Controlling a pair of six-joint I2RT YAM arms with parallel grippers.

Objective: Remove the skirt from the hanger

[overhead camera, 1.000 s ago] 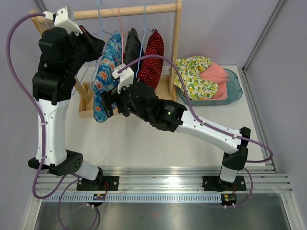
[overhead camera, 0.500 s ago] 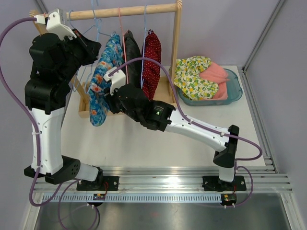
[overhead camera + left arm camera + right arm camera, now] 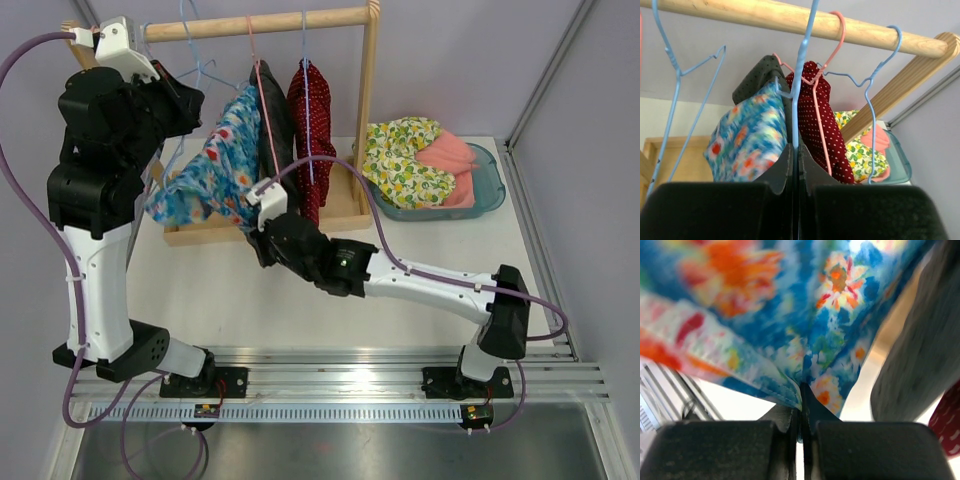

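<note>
The blue floral skirt (image 3: 215, 170) hangs from a light blue wire hanger (image 3: 799, 75) at the left of the wooden rail (image 3: 260, 22). It is stretched out sideways and low. My left gripper (image 3: 197, 98) is high by the rail, shut on the hanger's wire, which runs up from between its fingertips in the left wrist view, where the left gripper (image 3: 795, 150) and the skirt (image 3: 747, 135) both show. My right gripper (image 3: 250, 215) is below the skirt, shut on its lower hem; in the right wrist view the skirt (image 3: 790, 315) fills the frame above the right gripper (image 3: 801, 390).
A black garment (image 3: 272, 120) and a red dotted garment (image 3: 312, 120) hang right of the skirt on pink and blue hangers. An empty blue hanger (image 3: 677, 80) hangs at the left. The rack's wooden base (image 3: 340, 212) lies below. A teal basin (image 3: 488, 195) of clothes sits at the right.
My right gripper went from open to shut on the skirt's hem and moved down. The skirt now spreads out low and sideways instead of hanging straight.
</note>
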